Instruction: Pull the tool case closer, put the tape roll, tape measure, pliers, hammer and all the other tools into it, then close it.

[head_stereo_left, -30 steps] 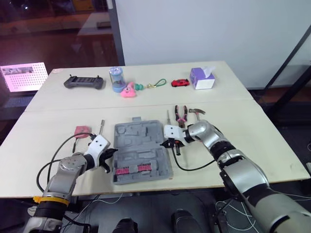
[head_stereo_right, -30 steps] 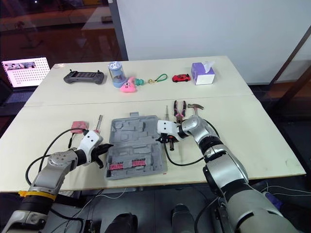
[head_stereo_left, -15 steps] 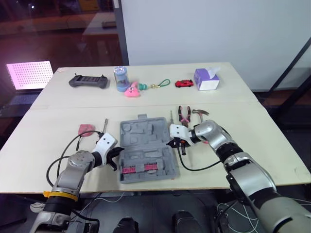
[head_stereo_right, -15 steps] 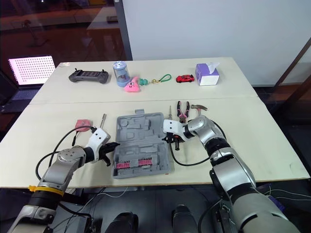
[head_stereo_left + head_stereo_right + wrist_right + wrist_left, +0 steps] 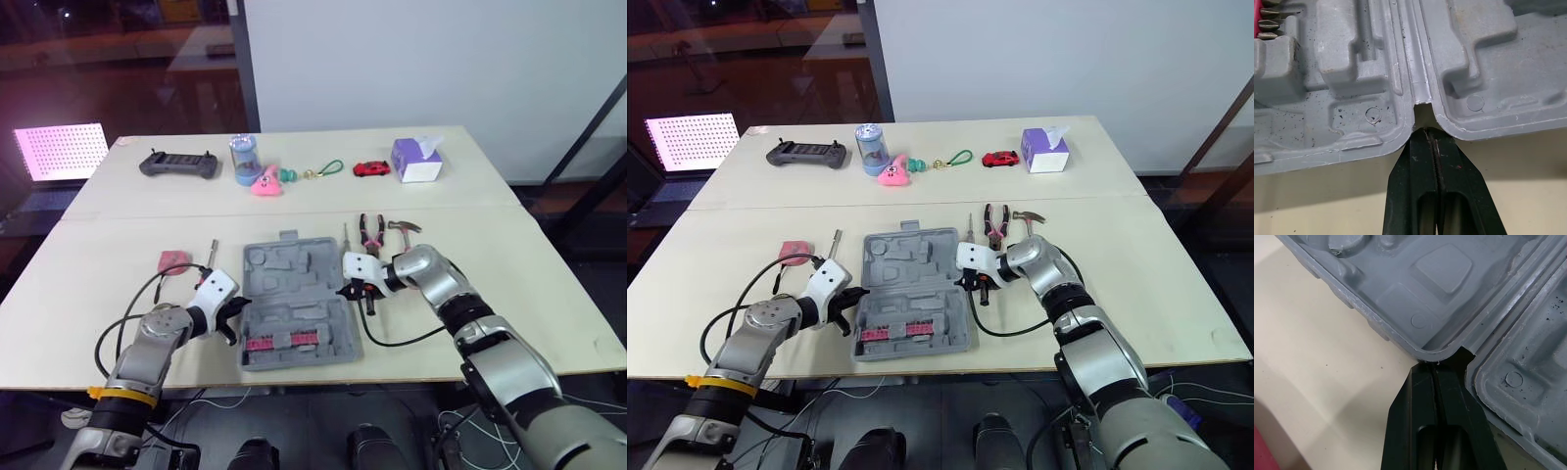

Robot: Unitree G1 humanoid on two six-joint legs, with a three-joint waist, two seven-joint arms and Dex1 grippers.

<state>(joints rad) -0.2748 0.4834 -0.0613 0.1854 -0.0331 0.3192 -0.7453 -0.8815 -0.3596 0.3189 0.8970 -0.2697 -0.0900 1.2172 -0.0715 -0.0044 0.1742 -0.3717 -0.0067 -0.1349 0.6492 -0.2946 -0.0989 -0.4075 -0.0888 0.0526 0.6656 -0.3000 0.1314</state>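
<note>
The grey tool case (image 5: pixel 294 304) lies open on the near table, red bits in its front half. My left gripper (image 5: pixel 236 313) is shut, its tips (image 5: pixel 1436 373) pressed into the hinge notch on the case's left side. Shut as well, my right gripper (image 5: pixel 345 291) has its tips (image 5: pixel 1431 132) in the hinge notch on the right side. Pliers (image 5: pixel 369 231), a hammer (image 5: pixel 402 227) and a screwdriver (image 5: pixel 345 238) lie just behind the right gripper. A red tape measure (image 5: pixel 174 261) and a second driver (image 5: pixel 209 252) lie left of the case.
On the far table stand a game controller (image 5: pixel 177 164), a blue jar (image 5: pixel 242 158), a pink toy (image 5: pixel 262 182), a green key ring (image 5: pixel 321 170), a red toy car (image 5: pixel 369 168) and a tissue box (image 5: pixel 417 158). A lit screen (image 5: pixel 59 150) glows beyond the left edge.
The whole picture shifted sideways a second ago, a camera move. Both grippers stay shut at the case's hinge ends, and the case shows no clear motion on the table.
</note>
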